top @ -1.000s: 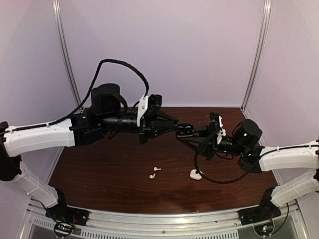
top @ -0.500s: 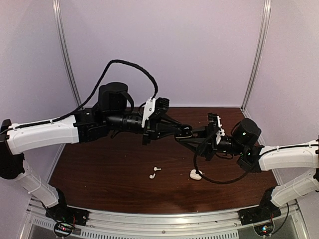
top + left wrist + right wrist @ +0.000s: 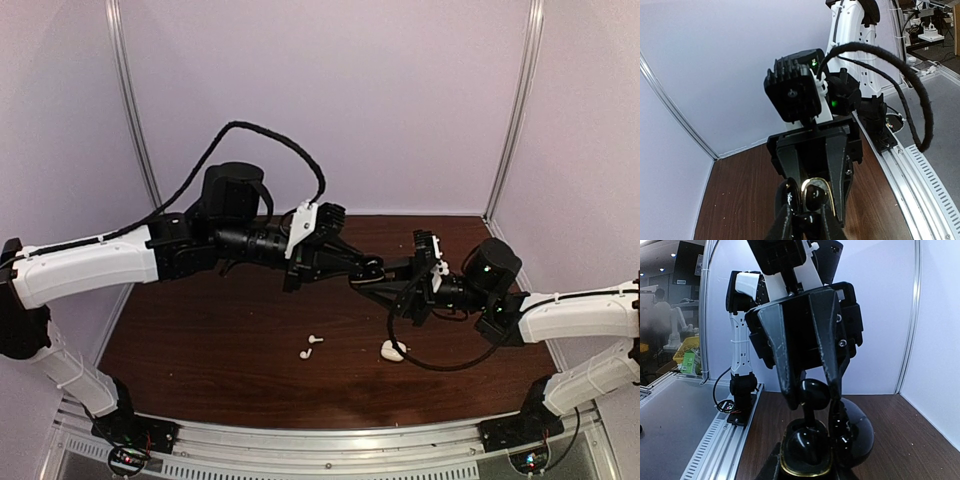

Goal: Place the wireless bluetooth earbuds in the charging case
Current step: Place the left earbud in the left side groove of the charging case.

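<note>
Where the two arms meet above the worktop: the black charging case is held in mid-air, well clear of the wood, with the black earbud right over its opening.
case state: open, glossy black, with a gold-coloured rim round the opening; its domed lid is swung back to one side.
case contents: the hollow inside the rim is dark, and whether a bud already sits in it cannot be told.
black earbud position: rounded and shiny, just above the rim, its lower end reaching down toward the opening; whether it is seated cannot be told.
left gripper: clenched on the black earbud, one finger on each side of it, its tips hanging just over the case.
right gripper: clamped on the black charging case from both sides, the opening turned toward the other arm.
white earbuds: two of them lie close together on the worktop, near its front middle and below the meeting grippers; nothing touches them.
white rounded piece: on the worktop near the white earbuds, under the right arm's cable; too small to tell what it is.
</note>
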### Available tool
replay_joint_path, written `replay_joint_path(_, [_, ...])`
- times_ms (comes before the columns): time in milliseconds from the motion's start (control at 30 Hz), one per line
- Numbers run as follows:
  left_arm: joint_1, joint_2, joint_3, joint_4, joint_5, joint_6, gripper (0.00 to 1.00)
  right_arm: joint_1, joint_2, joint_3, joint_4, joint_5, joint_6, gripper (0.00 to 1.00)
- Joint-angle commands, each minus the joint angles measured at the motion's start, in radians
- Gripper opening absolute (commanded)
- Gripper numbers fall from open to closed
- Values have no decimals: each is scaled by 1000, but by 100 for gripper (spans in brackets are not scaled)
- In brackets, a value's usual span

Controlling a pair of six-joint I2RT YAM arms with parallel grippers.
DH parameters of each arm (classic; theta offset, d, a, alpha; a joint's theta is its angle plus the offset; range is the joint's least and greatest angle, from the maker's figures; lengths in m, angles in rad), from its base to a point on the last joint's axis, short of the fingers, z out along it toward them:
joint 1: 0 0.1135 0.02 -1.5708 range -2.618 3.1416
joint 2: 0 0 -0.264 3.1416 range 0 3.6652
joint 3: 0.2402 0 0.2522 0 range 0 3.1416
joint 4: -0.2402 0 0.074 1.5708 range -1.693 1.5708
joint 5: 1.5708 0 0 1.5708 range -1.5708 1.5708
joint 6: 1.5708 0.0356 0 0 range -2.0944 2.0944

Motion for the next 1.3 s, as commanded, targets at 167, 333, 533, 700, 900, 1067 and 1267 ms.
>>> replay_joint_path(167, [-4, 45, 41, -108, 48, 60, 10, 9, -10, 37, 67, -64, 30, 0])
replay_joint_path(333, [-4, 53, 50, -132, 47, 62, 13, 10, -14, 38, 69, -69, 36, 0])
replay_joint_path(533, [-4, 55, 59, -144, 17, 59, 19, 10, -17, 38, 72, -73, 39, 0])
replay_joint_path(700, [-3, 53, 65, -148, 1, 59, 21, 11, -19, 35, 72, -74, 39, 0])
replay_joint_path(900, [-3, 40, 61, -148, -11, 69, 27, 12, -19, 32, 73, -72, 36, 0])
replay_joint_path(1067, [-3, 33, 59, -153, 0, 80, 31, 12, -19, 31, 73, -69, 36, 0])
replay_joint_path(1267, [-3, 26, 60, -153, -10, 84, 38, 12, -15, 31, 78, -69, 39, 0])
